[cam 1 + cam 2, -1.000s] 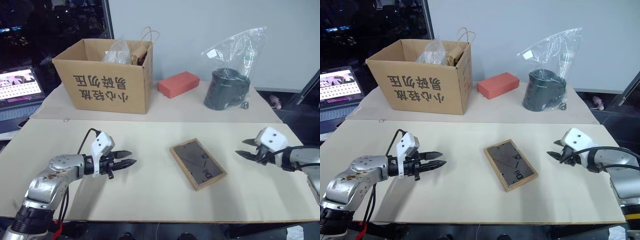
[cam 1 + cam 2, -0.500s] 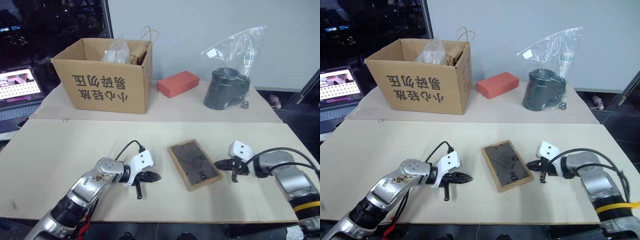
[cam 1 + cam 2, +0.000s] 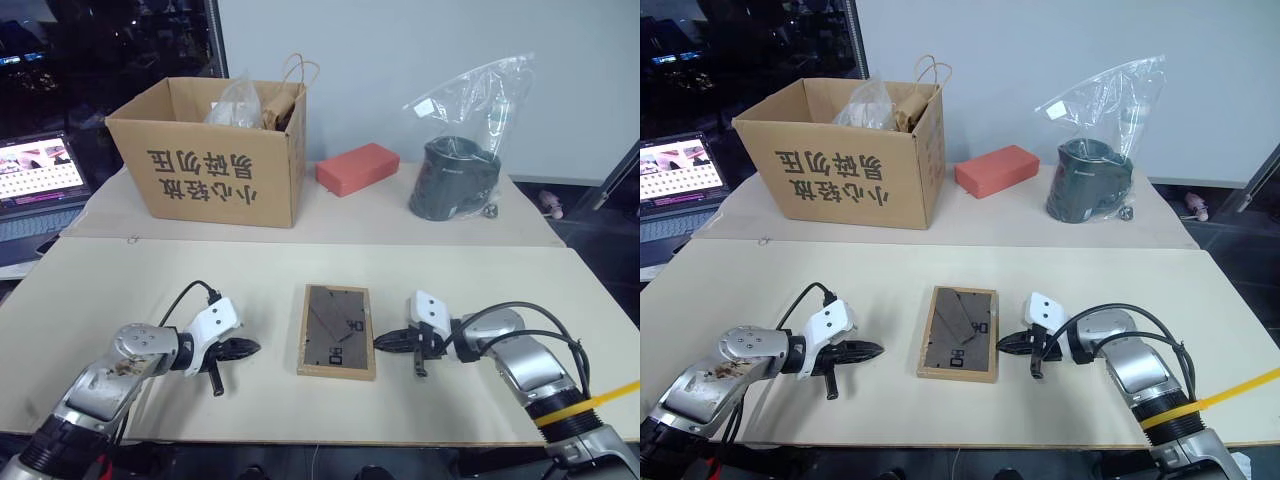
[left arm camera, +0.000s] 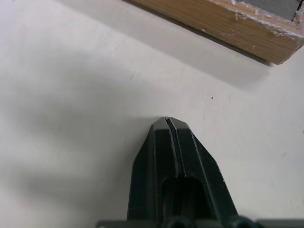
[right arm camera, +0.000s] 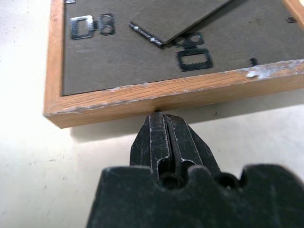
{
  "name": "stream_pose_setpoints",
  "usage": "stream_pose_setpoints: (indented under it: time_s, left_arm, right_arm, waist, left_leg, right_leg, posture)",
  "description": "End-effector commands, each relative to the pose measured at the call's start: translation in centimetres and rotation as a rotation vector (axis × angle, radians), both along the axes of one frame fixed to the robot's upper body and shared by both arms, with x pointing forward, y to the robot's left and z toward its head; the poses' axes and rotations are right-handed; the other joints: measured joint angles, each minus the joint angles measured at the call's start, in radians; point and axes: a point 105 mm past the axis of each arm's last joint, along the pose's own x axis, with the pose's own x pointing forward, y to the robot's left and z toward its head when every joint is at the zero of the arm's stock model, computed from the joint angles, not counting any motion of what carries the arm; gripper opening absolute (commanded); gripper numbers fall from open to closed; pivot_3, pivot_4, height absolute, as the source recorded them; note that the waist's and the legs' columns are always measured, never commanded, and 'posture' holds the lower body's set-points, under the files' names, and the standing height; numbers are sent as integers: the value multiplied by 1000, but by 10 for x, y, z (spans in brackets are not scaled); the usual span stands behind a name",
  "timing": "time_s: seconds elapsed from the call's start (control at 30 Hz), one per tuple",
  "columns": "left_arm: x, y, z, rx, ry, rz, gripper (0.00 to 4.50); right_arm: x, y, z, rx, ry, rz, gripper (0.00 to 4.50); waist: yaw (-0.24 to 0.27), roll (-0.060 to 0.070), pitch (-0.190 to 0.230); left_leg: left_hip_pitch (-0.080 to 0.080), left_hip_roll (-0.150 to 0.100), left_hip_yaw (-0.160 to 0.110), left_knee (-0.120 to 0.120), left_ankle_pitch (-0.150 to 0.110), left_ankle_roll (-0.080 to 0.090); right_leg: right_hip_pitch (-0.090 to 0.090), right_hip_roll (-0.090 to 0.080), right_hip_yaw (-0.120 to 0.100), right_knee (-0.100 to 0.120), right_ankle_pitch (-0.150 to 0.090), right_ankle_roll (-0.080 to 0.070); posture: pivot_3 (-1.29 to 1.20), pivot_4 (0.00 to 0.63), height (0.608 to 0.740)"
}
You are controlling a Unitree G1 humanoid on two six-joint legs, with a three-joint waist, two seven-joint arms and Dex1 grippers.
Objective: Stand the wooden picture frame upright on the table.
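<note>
The table [image 3: 120, 290] carries the wooden picture frame [image 3: 337, 331] lying flat, back panel up, near its front edge. It looks light, stiff and thin-edged, best pinched across a long wooden side. Right gripper [image 5: 159, 116] clenched against its edge; left gripper [image 4: 167, 120] clenched, empty, well apart.

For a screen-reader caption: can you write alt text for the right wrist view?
The right claw, shut, has its tip at the side edge of the wooden picture frame, which lies back-up on the table. Its grey back panel shows metal clips.
</note>
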Motion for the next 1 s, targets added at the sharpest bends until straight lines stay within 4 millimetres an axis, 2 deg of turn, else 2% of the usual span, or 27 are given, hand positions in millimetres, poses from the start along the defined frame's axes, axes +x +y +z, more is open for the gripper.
stream_pose_setpoints:
  time_s: [0.03,0.1,0.17,0.23,0.3,0.33,0.37,0.53,0.7,1.0]
  left_arm:
    - [4,1,1,-85,38,121,0]
    - [8,-2,11,-199,141,228,0]
    - [6,-9,37,-407,238,215,0]
    - [4,-9,52,-524,333,215,0]
    - [-4,-7,74,-684,521,177,511]
    - [-9,-8,80,-712,581,152,590]
    - [-14,-7,80,-702,630,144,937]
    - [-8,-3,51,-554,765,272,2686]
    - [-10,-34,39,-509,839,206,4390]
    - [-16,-77,10,-529,941,206,4491]
  right_arm:
    - [4,1,5,-19,-42,10,79]
    - [8,-11,-3,-88,-61,-19,79]
    - [15,-26,-4,-128,-79,-60,79]
    - [19,-35,-2,-136,-94,-84,79]
    - [24,-48,7,-141,-111,-112,0]
    - [26,-53,11,-141,-119,-124,0]
    - [28,-56,14,-141,-124,-129,0]
    - [29,-49,17,-127,-129,-100,0]
    - [20,-23,11,-70,-103,-36,0]
    - [6,8,6,-16,-78,28,0]
  waist:
    - [2,0,0]
    - [5,0,0]
    - [10,0,0]
    - [10,-1,0]
    - [10,-1,0]
    - [9,-1,0]
    - [8,-1,1]
    - [-5,-1,0]
    - [1,-1,1]
    - [6,-1,1]
  left_leg:
    - [0,0,0,0,0,0]
    - [0,0,0,0,0,0]
    - [-1,0,-1,1,0,0]
    - [-2,0,-1,2,0,0]
    - [-1,0,-1,2,0,0]
    - [-1,0,-1,2,0,0]
    - [-1,-1,-1,2,0,0]
    - [-1,-1,-2,0,0,1]
    - [-1,-1,-2,1,0,0]
    - [-2,-1,-3,1,0,0]
  right_leg:
    - [0,0,0,1,0,-1]
    - [0,0,0,1,-1,-1]
    - [0,0,-1,1,-1,0]
    - [0,0,-1,2,-1,1]
    - [0,0,-1,2,-1,1]
    - [1,0,-1,2,-1,1]
    - [0,0,-1,2,-1,2]
    - [0,0,-1,3,-2,1]
    - [0,0,-1,4,-2,1]
    - [0,0,-1,4,1,-4]
  posture:
    - [0,150,740]
    - [0,150,740]
    - [0,150,740]
    - [0,150,740]
    - [0,150,740]
    - [0,150,740]
    - [0,150,740]
    - [0,150,740]
    - [0,150,740]
    - [0,150,740]
